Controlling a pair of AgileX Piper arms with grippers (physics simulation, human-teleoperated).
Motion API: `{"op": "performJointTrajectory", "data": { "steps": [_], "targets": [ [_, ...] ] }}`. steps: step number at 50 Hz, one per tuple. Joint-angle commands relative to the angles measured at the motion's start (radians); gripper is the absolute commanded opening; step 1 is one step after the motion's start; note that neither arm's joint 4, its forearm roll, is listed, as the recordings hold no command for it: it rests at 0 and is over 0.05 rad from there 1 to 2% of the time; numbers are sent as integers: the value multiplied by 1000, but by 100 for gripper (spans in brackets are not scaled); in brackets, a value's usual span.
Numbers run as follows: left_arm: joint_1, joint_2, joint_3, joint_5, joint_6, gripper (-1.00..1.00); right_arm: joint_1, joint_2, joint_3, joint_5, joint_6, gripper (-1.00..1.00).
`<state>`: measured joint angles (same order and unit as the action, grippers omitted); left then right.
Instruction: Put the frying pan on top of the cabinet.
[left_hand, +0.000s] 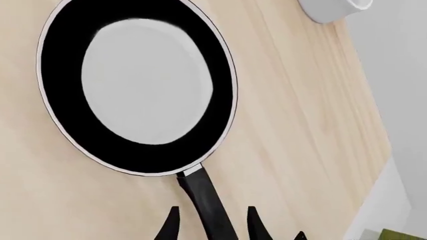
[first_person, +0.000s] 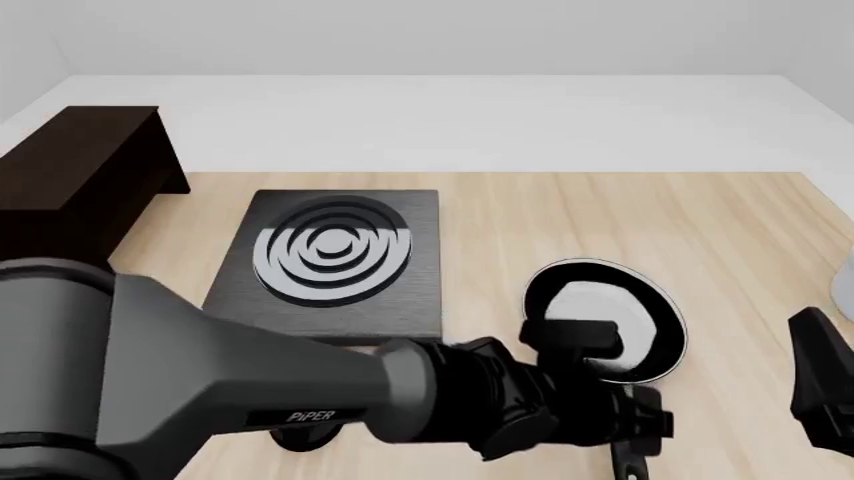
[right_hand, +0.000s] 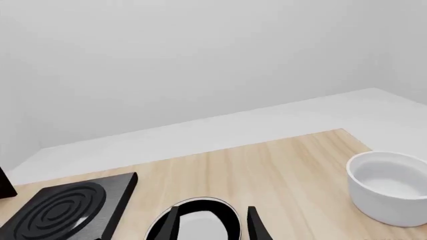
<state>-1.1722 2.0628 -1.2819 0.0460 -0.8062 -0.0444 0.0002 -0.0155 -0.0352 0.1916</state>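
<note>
While straddling pan handle (left_hand: 210, 205), left pincer (left_hand: 211, 227) open

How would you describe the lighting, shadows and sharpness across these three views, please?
Left wrist view: flat, even light; the frying pan has a crisp rim and a glossy pale inside, with barely any shadow on the table. Front view: the left arm fills the foreground, hiding part of the pan. Right wrist view: a soft, plain background; the white bowl is gently shaded.
</note>
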Motion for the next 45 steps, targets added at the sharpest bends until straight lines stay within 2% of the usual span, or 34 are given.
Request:
{"op": "performJointTrajectory", "data": {
  "steps": [1,45],
  "targets": [
    [-8,21,-10,-2,-4,100,-1,0,0,0,3,100],
    [-15,78,-16,-17,-6,100,0,0,-13,14,10,100]
  ]
}}
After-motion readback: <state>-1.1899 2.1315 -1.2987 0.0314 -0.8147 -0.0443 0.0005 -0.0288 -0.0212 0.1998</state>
